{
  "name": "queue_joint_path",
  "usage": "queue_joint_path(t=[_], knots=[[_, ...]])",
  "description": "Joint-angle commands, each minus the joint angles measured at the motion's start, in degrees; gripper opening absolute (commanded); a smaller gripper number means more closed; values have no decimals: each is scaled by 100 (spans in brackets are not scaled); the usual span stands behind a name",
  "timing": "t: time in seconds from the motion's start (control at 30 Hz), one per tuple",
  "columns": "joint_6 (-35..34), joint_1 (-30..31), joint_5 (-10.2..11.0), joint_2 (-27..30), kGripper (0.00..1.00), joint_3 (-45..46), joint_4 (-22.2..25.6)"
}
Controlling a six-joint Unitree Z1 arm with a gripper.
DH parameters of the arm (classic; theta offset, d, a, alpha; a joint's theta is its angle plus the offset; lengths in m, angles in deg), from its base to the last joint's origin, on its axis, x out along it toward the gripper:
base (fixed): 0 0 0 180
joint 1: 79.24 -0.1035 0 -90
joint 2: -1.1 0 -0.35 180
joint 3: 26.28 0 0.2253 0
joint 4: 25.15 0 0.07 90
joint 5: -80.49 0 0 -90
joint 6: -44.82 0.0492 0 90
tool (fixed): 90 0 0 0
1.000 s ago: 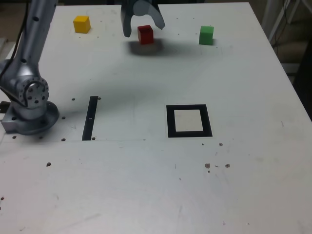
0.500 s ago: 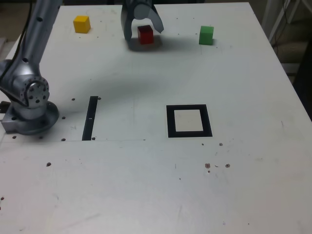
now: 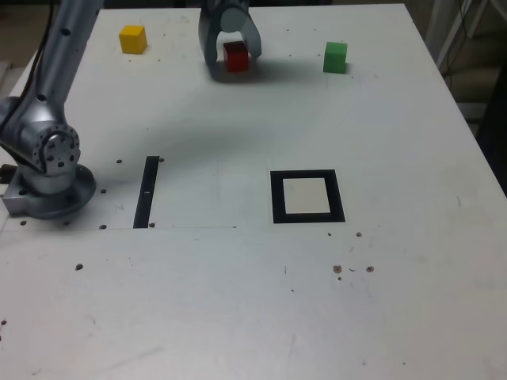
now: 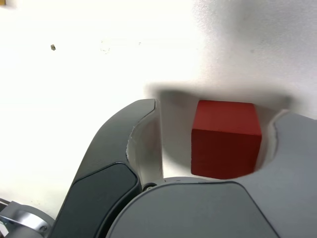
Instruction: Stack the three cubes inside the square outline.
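Note:
The red cube (image 3: 236,57) sits on the white table at the back, between the two fingers of my gripper (image 3: 234,55), which is lowered around it. In the wrist view the red cube (image 4: 225,139) lies inside the gripper (image 4: 218,113). A gap shows between it and one finger (image 4: 133,134), while the other finger (image 4: 292,148) is very close, so the gripper is open. In the exterior view the yellow cube (image 3: 132,39) stands at the back left and the green cube (image 3: 335,57) at the back right. The square outline (image 3: 307,176) lies nearer the front with nothing in it.
My arm's base (image 3: 47,170) stands at the exterior view's left edge, with the arm reaching over the table's back left. A narrow black strip (image 3: 146,191) lies beside the base. The table's right edge drops off near dark clutter at the exterior view's right.
The gripper has come down around the red cube and its fingers have narrowed from wide apart to close on either side. The cubes have not moved.

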Motion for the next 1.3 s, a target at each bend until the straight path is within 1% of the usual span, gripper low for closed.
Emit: queue_joint_path(t=[0.0,0.1,0.23,0.73,1.0,1.27], knots=[[-10,12,18,-33,43,-30,-15],[-11,15,26,-37,37,-21,-40],[-11,21,28,-46,32,-6,-58],[-12,92,54,9,31,77,-71],[-99,504,50,504,31,514,-160],[-420,1108,-78,1179,31,1238,-226]])
